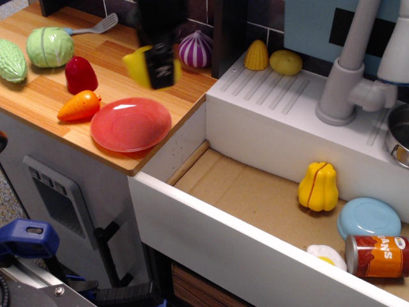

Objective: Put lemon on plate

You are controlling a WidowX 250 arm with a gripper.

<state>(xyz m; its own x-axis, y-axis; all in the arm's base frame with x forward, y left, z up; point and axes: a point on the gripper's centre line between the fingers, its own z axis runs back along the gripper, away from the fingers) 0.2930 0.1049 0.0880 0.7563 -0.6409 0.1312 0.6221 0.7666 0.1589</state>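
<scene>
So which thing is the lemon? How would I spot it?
Look at the wooden counter on the left, above the red plate. The black gripper holds the lemon in the air there. It is bright yellow and smooth, unlike the ribbed yellow cone.

Motion-blurred end effector (156, 64) over the lemon's (135, 66) middle; can (378, 255) cut off at right.
</scene>
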